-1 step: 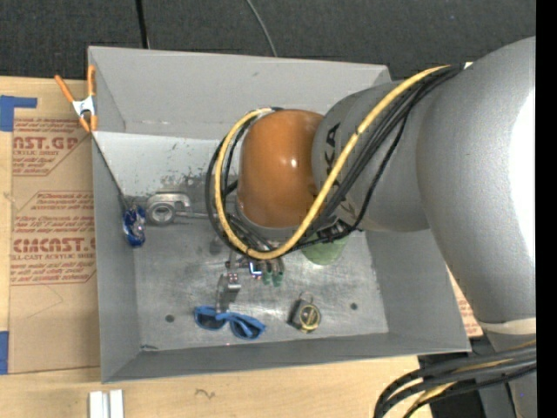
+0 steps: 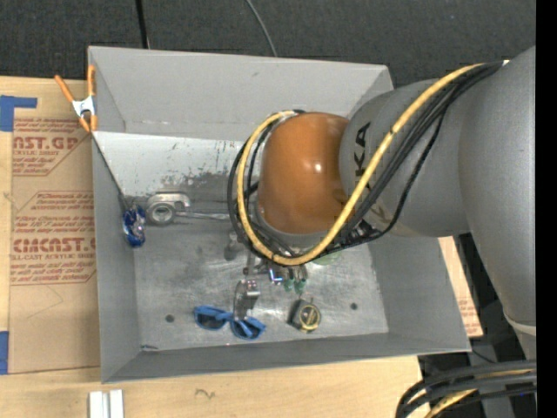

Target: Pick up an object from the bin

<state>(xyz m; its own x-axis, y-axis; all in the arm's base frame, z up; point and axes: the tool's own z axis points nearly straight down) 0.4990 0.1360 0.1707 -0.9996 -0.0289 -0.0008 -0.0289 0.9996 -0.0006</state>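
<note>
The grey metal bin (image 2: 235, 94) held only a few things, lying well apart on its scratched floor. By the left wall lay a silver metal fitting (image 2: 165, 208) with a round eye at one end and a thin rod running off to the right towards the middle. Just beside it, against the left wall, sat a small crumpled blue scrap (image 2: 132, 227). Near the front wall, right of centre, lay a small round black thing with a gold rim (image 2: 305, 315). A little above that, a small green and blue bit (image 2: 289, 278) peeped out from under the robot's wrist.

The arm (image 2: 452, 164) came in from the right and covered much of the bin's right half. Its rounded orange cover (image 2: 300, 177) hung over the middle of the floor, ringed by a loop of yellow and black cables (image 2: 248, 198). That cover and loop hid most of the working end. Only a thin grey part stuck out below them, pointing down towards the front of the bin. Whether the jaws were open or closed could not be told, and nothing could be seen gripped between them.

The thing nearest below the jaws was a blue plastic piece (image 2: 228, 320), lying flat on the floor near the front wall, left of the round black thing. It was bright blue, low and wide, with two lobes side by side, much like a small pair of glasses. Its right lobe lay just under the grey tip; whether the two touched could not be told.
</note>
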